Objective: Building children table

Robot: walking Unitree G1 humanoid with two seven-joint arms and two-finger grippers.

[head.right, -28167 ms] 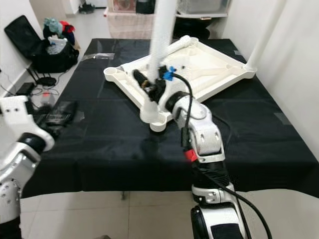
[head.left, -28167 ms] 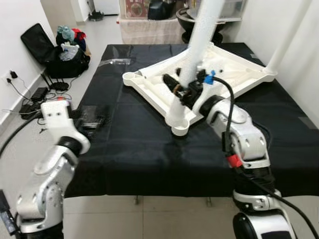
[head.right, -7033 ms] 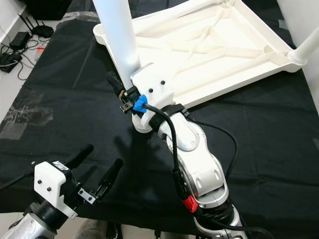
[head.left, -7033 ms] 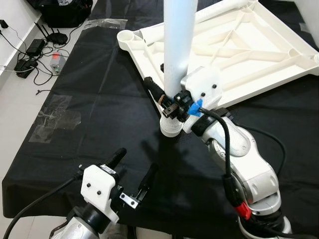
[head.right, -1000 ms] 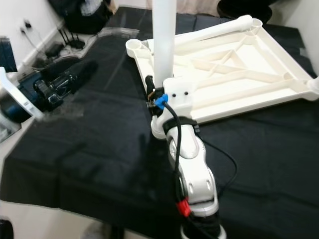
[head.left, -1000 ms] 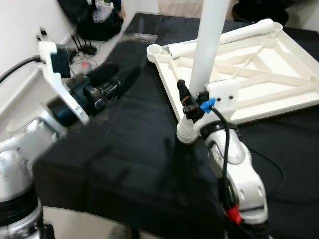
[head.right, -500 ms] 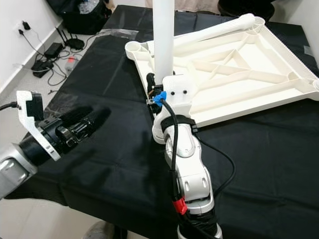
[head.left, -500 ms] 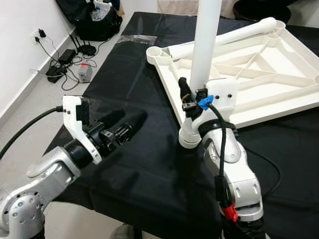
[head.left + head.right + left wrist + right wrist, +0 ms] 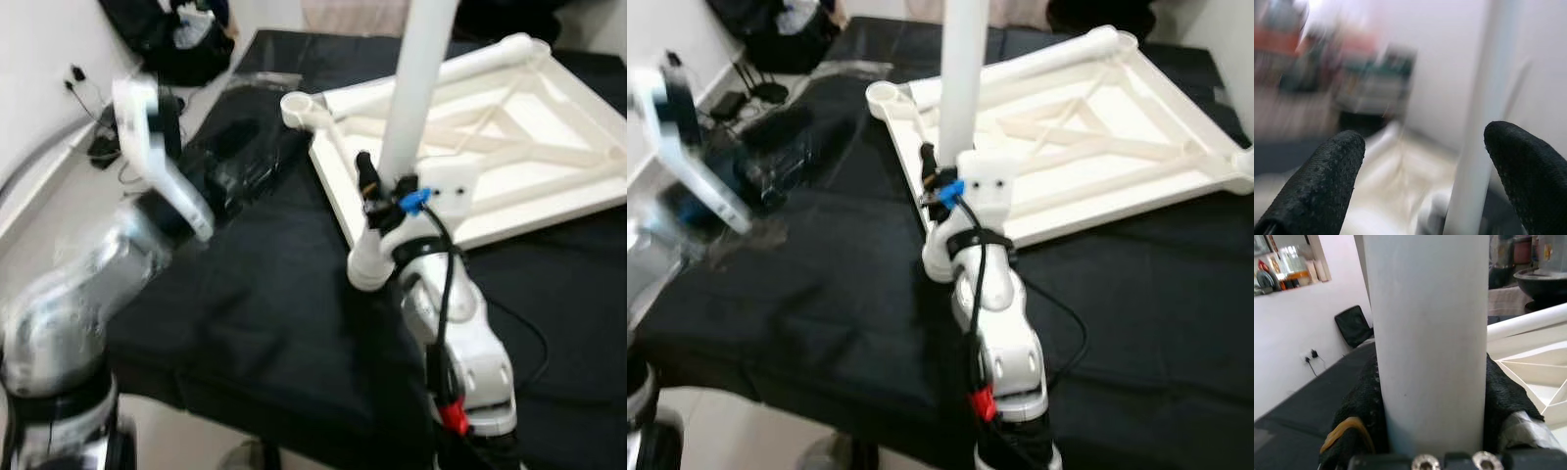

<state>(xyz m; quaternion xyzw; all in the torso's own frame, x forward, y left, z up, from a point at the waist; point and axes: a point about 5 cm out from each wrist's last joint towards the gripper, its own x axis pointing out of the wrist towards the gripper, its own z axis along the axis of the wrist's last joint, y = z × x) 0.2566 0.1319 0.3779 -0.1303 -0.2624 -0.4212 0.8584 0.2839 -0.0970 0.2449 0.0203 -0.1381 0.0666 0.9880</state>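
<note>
The right gripper [image 9: 377,196] pinches the white leg [image 9: 416,88] upright in the near corner socket of the upturned white tabletop [image 9: 549,127], which lies on the black-clothed table [image 9: 265,284]. The left gripper [image 9: 245,157], fingers spread, hangs left of it. Next, likely seating the leg; open cloth lies leftward, the table edge close below.

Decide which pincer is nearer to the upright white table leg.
Right. The right pincer is clamped on the table leg near its base; the left pincer hovers open off to its left.

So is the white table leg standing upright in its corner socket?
Upright: the white tubular table leg rises straight from the corner socket, right gripper clamped around it.
</note>
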